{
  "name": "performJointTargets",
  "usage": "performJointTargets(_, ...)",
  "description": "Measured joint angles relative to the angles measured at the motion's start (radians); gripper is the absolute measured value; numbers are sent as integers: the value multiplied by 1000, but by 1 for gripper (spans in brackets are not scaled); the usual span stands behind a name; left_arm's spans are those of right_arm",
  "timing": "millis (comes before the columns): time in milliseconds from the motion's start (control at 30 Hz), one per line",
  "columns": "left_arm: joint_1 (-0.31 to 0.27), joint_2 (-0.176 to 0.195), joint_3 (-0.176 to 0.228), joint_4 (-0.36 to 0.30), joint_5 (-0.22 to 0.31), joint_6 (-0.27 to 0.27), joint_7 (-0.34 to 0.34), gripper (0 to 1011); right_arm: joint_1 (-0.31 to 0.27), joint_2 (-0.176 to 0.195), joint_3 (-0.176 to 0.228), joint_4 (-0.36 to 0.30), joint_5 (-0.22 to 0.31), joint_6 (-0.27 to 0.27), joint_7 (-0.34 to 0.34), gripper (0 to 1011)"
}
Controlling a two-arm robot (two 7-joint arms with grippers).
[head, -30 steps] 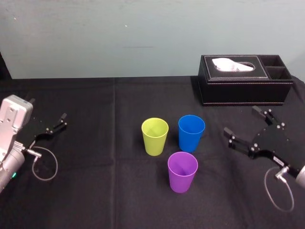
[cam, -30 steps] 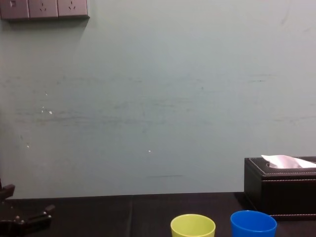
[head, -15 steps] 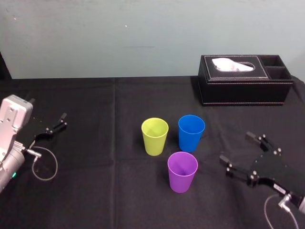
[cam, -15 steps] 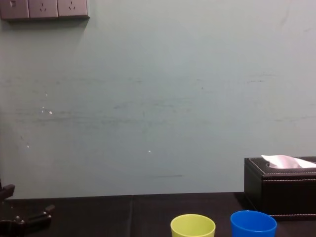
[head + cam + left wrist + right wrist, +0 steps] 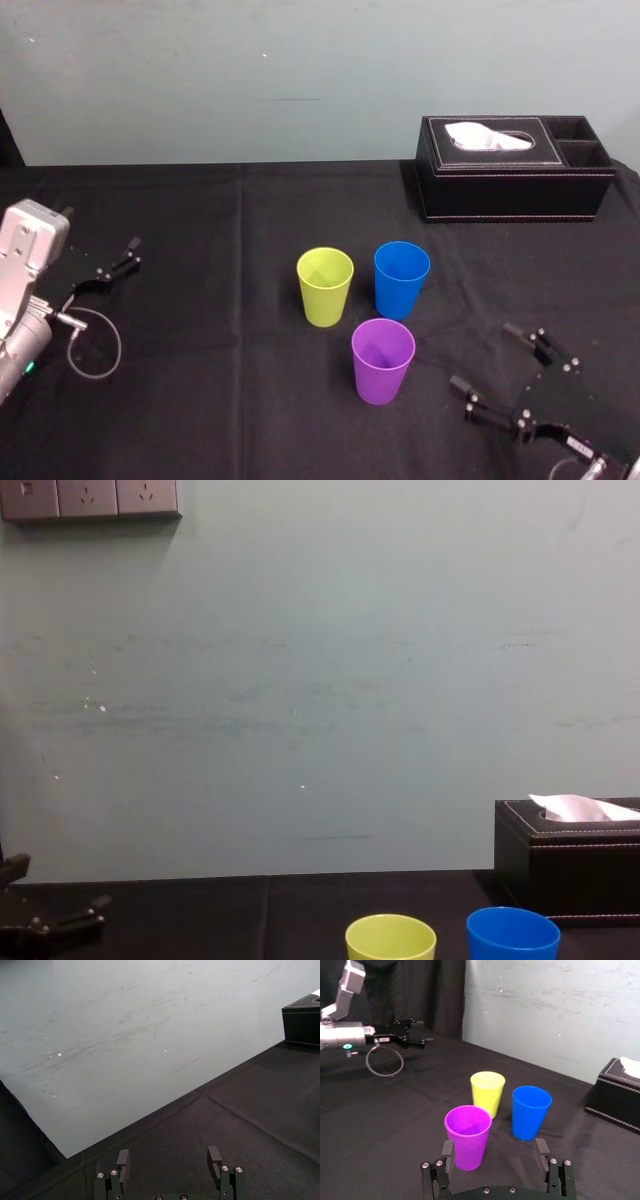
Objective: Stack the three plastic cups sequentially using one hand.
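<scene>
Three plastic cups stand upright in a tight cluster mid-table: yellow-green [image 5: 325,287], blue [image 5: 402,279] and, nearer to me, purple [image 5: 383,360]. My right gripper [image 5: 487,358] hovers open just right of the purple cup, its fingers pointing at it, nothing between them. In the right wrist view the purple cup [image 5: 468,1136] is closest to the open right gripper [image 5: 494,1152], with the yellow-green cup [image 5: 487,1092] and blue cup [image 5: 531,1119] behind it. My left gripper [image 5: 115,260] rests open at the table's far left, away from the cups; its wrist view shows the left gripper [image 5: 168,1157] empty.
A black tissue box [image 5: 515,170] with a side compartment stands at the back right against the wall. A black cloth [image 5: 200,400] covers the table. A loose cable loop [image 5: 92,345] hangs by the left arm.
My right gripper has moved toward the table's near edge and a little left, from level with the blue cup to beside the purple cup, staying open. Left arm and cups are still.
</scene>
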Motion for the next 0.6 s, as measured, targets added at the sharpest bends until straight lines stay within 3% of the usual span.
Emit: performJointTargets(600,0,0,0,0,0,0,0,1010,1,-61,-47,32,-74,8,29,1003)
